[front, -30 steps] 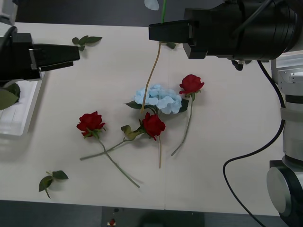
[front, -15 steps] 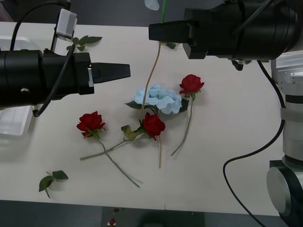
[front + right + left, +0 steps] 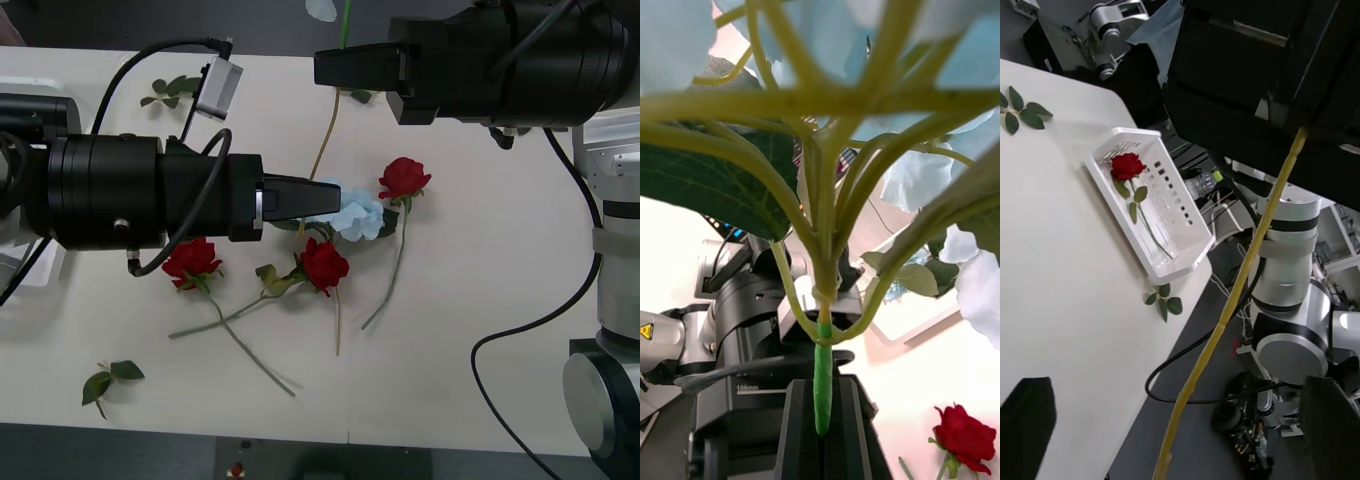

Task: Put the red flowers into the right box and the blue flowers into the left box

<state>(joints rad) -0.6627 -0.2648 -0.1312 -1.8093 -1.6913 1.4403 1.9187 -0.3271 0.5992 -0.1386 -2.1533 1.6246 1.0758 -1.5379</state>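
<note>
Change: left gripper (image 3: 325, 196) has swung in from the left side and now reaches over the middle of the tabletop (image 3: 470, 300), its tip in the air above the blue flower (image 3: 352, 215) lying there.
Meaning: I'd judge it is lining up to take the right gripper's blue flower by its stalk for the left box (image 3: 30, 262).
Left jaws: spread, the held flower's yellowish stalk between them.
Right gripper (image 3: 335, 66): high at the far edge, jaws pinching the green stem of a second blue flower (image 3: 820, 142), its long yellowish stalk dangling.
Red flowers: three roses (image 3: 324, 264) on the tabletop beside the blue cluster; one rose (image 3: 1127, 166) already in the right box (image 3: 1180, 247).
Textures: fluffy pale petals, deep velvety blooms, thin wiry stems.
Boxes: shallow white plastic, slotted, raised rim.
</note>
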